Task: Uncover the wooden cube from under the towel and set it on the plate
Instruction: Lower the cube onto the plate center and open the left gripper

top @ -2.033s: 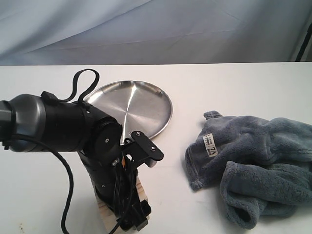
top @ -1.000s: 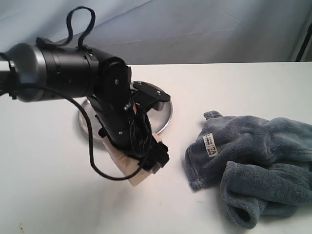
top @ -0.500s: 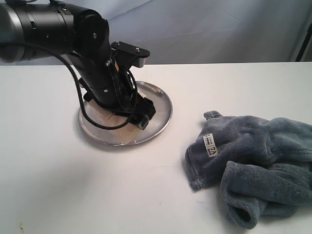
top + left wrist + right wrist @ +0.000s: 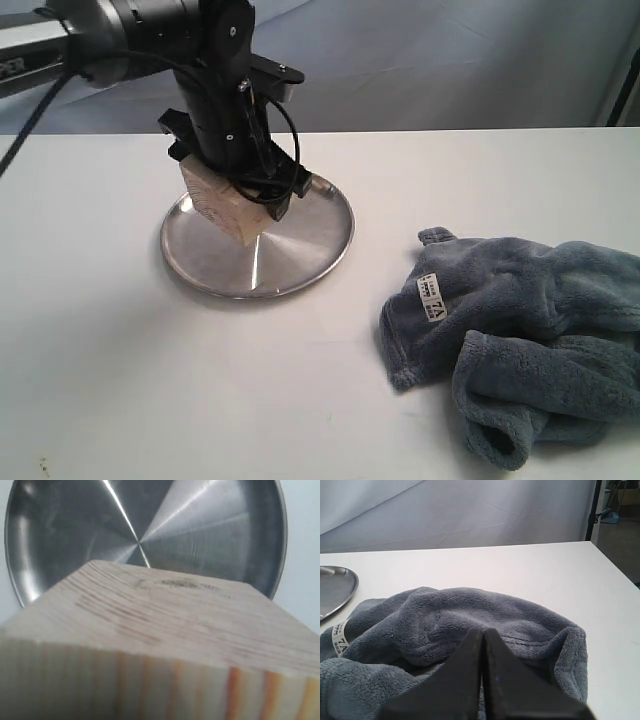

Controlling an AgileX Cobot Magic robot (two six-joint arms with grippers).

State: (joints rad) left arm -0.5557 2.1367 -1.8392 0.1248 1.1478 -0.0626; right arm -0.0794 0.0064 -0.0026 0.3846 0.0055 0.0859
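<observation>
The pale wooden cube [image 4: 222, 205] is tilted over the far left part of the steel plate [image 4: 300, 255], with my left gripper [image 4: 243, 203] shut on it. Whether its lower corner touches the dish I cannot tell. In the left wrist view the cube's grained faces [image 4: 165, 645] fill the near half and hide the fingers, with the plate [image 4: 210, 535] beyond. The blue-grey towel [image 4: 530, 320] lies crumpled at the right, its white label [image 4: 429, 296] facing the plate. My right gripper [image 4: 483, 632] is shut with nothing in it, pointing towards the towel [image 4: 470, 605].
The left arm's black body and looping cables [image 4: 215, 90] rise over the plate's far rim. White tabletop [image 4: 300, 400] lies in front of the plate and between plate and towel. A grey cloth backdrop [image 4: 430, 60] hangs behind the table. The plate's edge [image 4: 335, 587] shows in the right wrist view.
My left arm has carried the cube from the table's front edge up and back onto the area of the plate, and it has moved further back in the last half second. The towel has not moved.
</observation>
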